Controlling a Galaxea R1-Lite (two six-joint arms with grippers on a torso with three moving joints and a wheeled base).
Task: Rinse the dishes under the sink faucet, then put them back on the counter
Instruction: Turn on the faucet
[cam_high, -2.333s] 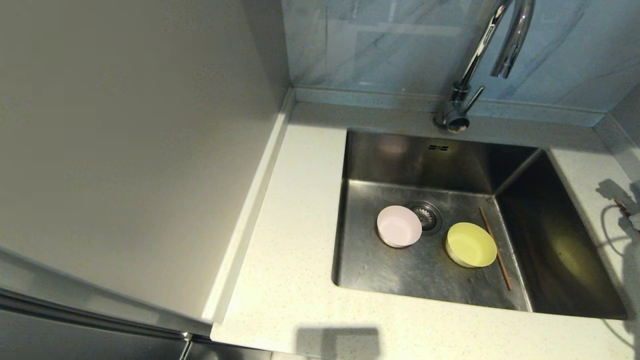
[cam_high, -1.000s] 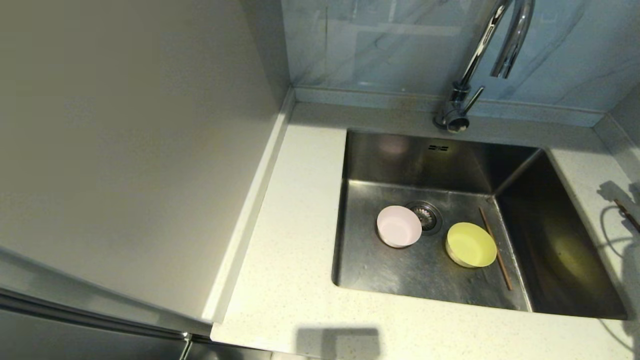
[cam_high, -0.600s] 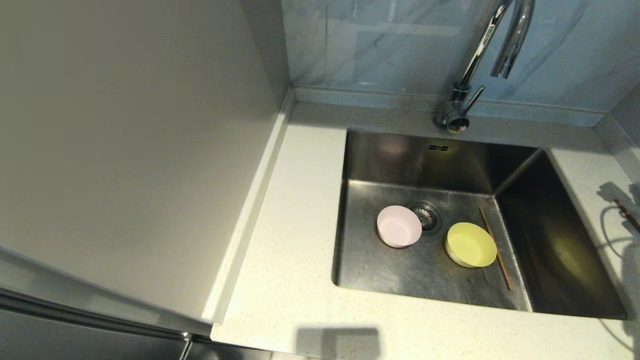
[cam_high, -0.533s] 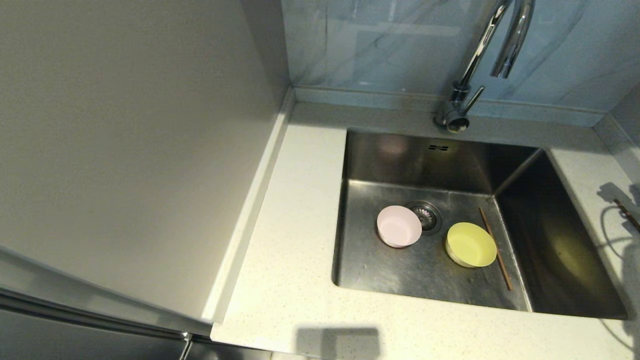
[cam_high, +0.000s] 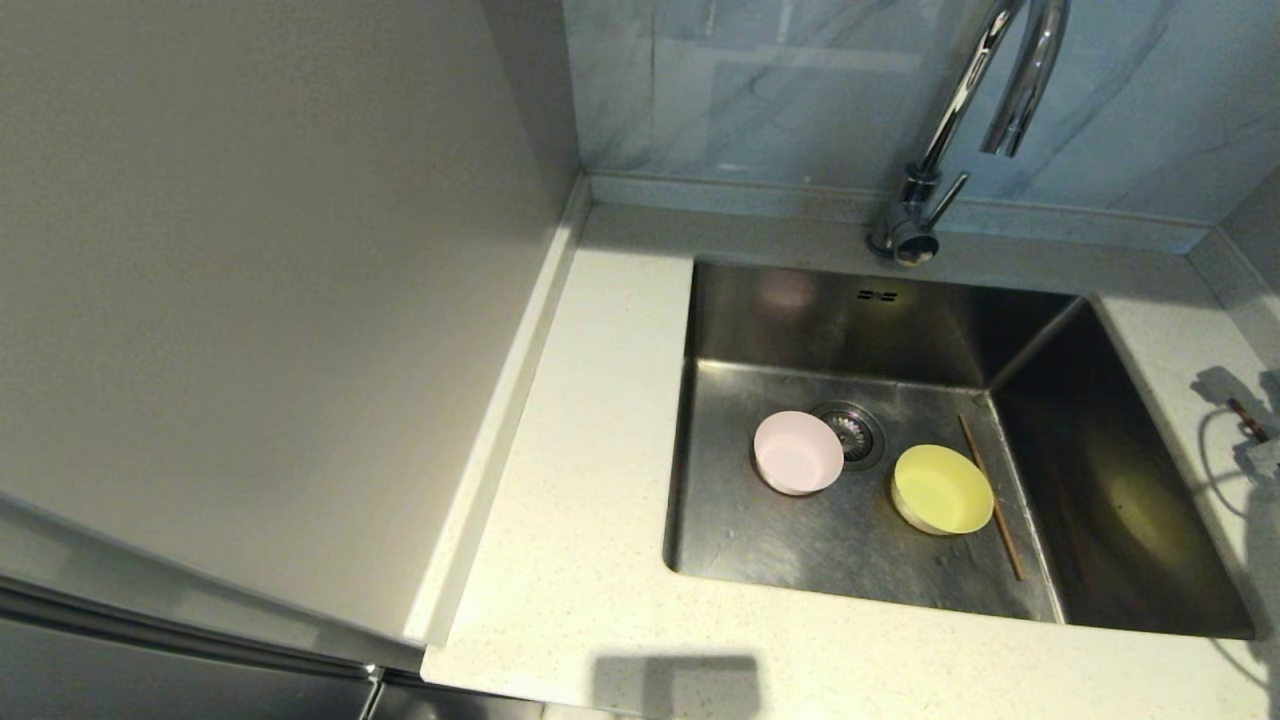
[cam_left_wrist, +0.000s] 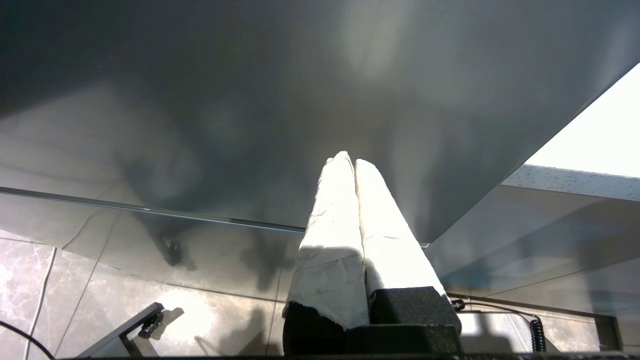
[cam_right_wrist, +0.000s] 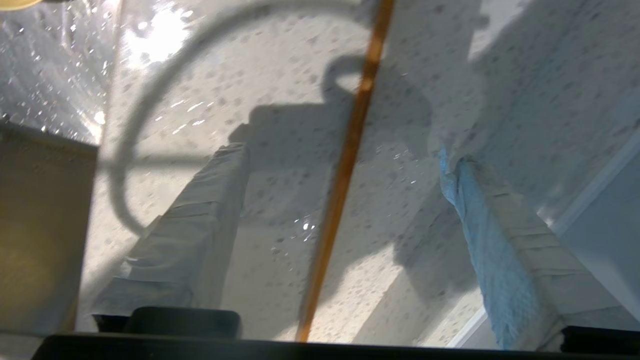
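- Two small bowls sit on the floor of the stainless steel sink (cam_high: 1130, 480): the pale pink bowl (cam_high: 797, 453) just beside the round strainer drain (cam_high: 853, 433), the yellow-green bowl (cam_high: 941, 489) nearer the basin's right wall.
- One wooden chopstick (cam_high: 992, 511) lies on the sink floor touching the yellow-green bowl's right side, running from back to front.
- A second chopstick (cam_right_wrist: 346, 162) lies flat on the speckled counter (cam_high: 590, 560) right of the sink, between the right gripper (cam_right_wrist: 345, 155) fingers; only its tip shows at the head view's right edge.
- The right gripper's wrapped fingers (cam_right_wrist: 210, 210) stand wide apart on either side of that chopstick, not gripping it.
- The left gripper (cam_left_wrist: 348, 162) hangs low beside a dark cabinet panel (cam_left_wrist: 250, 100), well apart from the sink, its two white-wrapped fingers pressed together with nothing between them.
- The chrome gooseneck faucet (cam_high: 960, 100) rises from the counter's back edge, its spout over the sink; no water shows.
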